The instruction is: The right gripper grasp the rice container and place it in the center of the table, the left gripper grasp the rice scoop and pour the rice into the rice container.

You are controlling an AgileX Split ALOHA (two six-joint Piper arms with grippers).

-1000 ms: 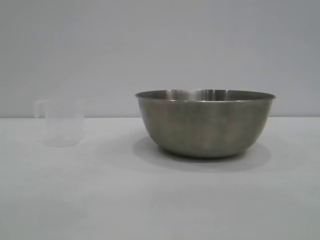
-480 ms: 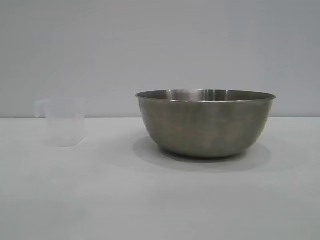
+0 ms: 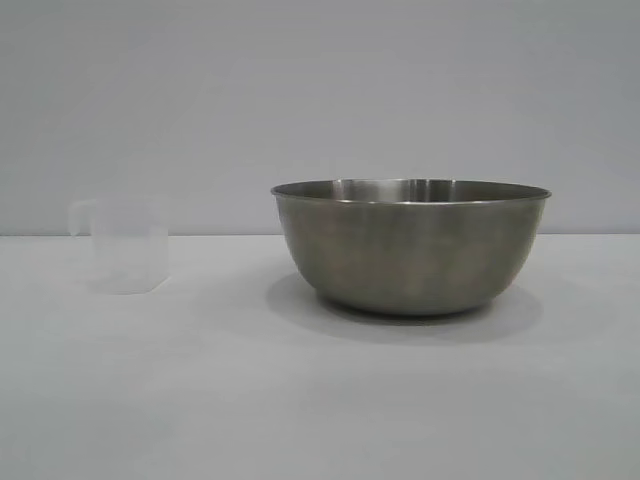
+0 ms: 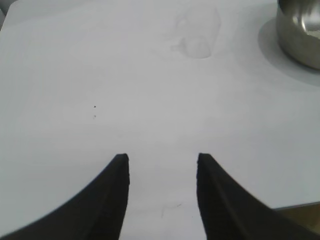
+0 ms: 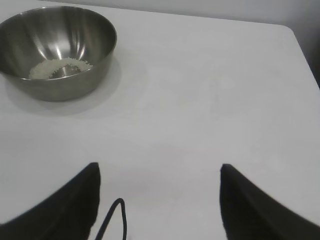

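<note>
The rice [image 5: 60, 68] already lies inside the rice container [image 3: 410, 245], ahead of the open, empty right gripper [image 5: 159, 200]. The rice scoop [image 4: 197, 31] stands ahead of the open, empty left gripper [image 4: 162, 187]. The task looks finished.

Plain pale grey wall [image 3: 320, 100] behind, soft even light, faint shadows.

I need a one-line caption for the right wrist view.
Open right claw over the table, far from rice container holding rice.
</note>
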